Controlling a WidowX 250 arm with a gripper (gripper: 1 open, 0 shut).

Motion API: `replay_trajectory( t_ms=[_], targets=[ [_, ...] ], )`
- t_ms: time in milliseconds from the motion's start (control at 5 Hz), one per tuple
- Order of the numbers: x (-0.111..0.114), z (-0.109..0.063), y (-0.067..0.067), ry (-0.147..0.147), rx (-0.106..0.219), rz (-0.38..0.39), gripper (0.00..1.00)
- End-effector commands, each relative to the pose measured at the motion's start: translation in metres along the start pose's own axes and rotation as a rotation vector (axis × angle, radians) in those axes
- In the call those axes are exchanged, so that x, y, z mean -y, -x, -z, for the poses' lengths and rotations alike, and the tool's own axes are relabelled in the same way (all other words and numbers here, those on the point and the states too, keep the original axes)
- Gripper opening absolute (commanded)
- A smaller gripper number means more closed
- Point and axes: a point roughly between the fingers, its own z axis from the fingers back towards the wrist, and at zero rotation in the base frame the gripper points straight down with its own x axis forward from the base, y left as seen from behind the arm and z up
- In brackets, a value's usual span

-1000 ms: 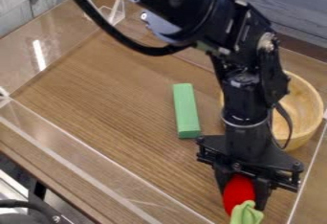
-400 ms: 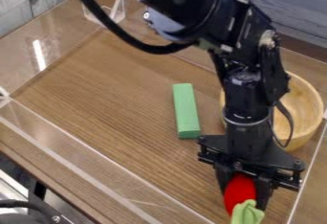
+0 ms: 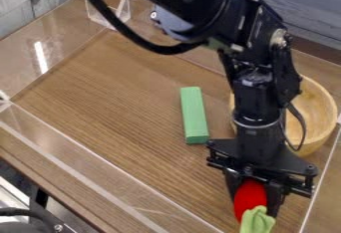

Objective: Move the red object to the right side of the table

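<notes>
The red object [image 3: 248,199], a small toy strawberry with a light green leafy top, sits low at the front right of the wood-grain table [image 3: 107,108]. My gripper [image 3: 256,190] comes straight down on it from above, its black fingers shut on the red body. The green leaves stick out below the fingers, near the bottom edge of the view. Whether the strawberry rests on the tabletop or hangs just above it cannot be told.
A flat green rectangular block [image 3: 194,114] lies just left of my arm. A wooden bowl [image 3: 314,117] stands at the right, partly hidden behind the arm. Low clear acrylic walls [image 3: 54,142] border the table.
</notes>
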Motion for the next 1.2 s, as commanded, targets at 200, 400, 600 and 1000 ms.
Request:
replay_trajectory(
  t_ms=[200, 400, 600, 1000],
  targets=[
    [0.0035, -0.0113, -0.0087, 0.023, 0.026, 0.004, 0.0],
    [0.0033, -0.0125, -0.0086, 0.027, 0.021, 0.004, 0.0],
    [0.0032, -0.0138, -0.0086, 0.031, 0.016, 0.004, 0.0],
    [0.0019, -0.0159, -0.0086, 0.039, 0.004, 0.003, 0.0]
  ],
)
